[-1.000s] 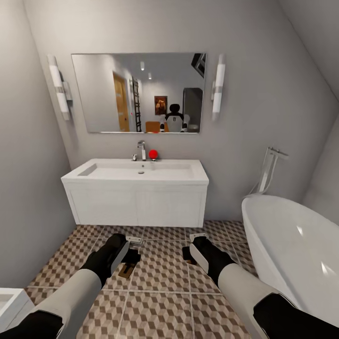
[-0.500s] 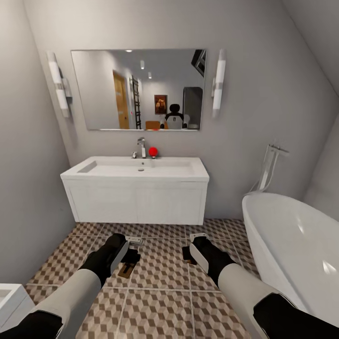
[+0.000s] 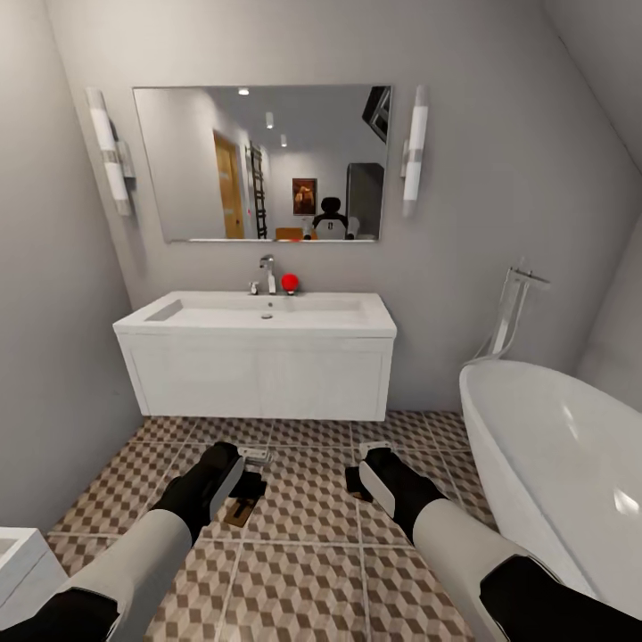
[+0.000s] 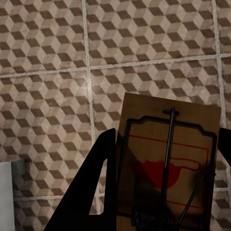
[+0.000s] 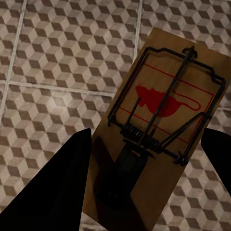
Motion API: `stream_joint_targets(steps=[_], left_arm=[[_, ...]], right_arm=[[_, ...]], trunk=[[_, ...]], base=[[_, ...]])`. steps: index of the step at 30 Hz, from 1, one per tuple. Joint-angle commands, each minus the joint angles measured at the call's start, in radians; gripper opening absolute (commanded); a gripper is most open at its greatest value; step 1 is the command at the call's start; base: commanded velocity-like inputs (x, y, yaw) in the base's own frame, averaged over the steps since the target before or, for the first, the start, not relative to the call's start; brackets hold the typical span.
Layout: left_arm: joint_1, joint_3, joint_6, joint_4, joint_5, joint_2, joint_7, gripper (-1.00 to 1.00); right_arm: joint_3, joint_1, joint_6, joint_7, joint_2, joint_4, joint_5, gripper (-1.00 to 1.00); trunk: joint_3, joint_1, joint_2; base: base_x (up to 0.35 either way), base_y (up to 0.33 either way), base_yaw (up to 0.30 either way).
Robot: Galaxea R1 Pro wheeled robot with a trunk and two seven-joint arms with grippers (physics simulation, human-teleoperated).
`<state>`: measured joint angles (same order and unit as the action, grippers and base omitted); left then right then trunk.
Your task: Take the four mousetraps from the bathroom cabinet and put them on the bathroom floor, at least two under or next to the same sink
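Each gripper carries one mousetrap above the cube-patterned bathroom floor (image 3: 303,571). My left gripper (image 3: 252,481) is shut on a tan mousetrap (image 3: 239,511); the left wrist view shows that mousetrap (image 4: 168,159) with its wire bar and red mark spanning the gap between the dark fingers (image 4: 96,192). My right gripper (image 3: 357,481) is shut on a second mousetrap (image 5: 163,120), which lies tilted between its fingers (image 5: 62,187). The white sink (image 3: 357,323) on its wall-hung vanity stands ahead of both grippers, past a stretch of floor. The cabinet is in view.
A white bathtub (image 3: 553,446) with a floor-standing filler (image 3: 513,312) takes up the right side. A mirror (image 3: 259,160) hangs over the sink, and a red ball (image 3: 290,283) sits by the faucet (image 3: 267,272). A low white unit (image 3: 18,557) pokes in at the lower left.
The whole picture has shifted: sink and mirror sit slightly higher and the low white unit has slid up, so the camera moved. Both arms and their mousetraps keep their place in the view.
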<state>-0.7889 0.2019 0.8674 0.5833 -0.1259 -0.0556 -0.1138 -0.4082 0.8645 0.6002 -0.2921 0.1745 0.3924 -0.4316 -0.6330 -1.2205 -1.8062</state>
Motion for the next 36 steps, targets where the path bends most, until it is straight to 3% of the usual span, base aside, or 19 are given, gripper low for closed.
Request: stream_joint_targets(steps=[1,36], left_arm=[[-0.001,0.004,0.004,0.001,-0.009,0.001,-0.009,-1.00],[-0.001,0.005,0.002,0.002,-0.009,-0.001,-0.009,-1.00]], right_arm=[[-0.005,0.001,0.003,-0.009,0.000,0.001,-0.009,-1.00],[-0.005,0.001,0.003,-0.007,0.000,0.000,-0.009,-1.00]], trunk=[[-0.004,-0.004,-0.008],[-0.114,-0.138,-0.253]], base=[[0.000,0.000,0.000],[0.000,0.000,0.000]])
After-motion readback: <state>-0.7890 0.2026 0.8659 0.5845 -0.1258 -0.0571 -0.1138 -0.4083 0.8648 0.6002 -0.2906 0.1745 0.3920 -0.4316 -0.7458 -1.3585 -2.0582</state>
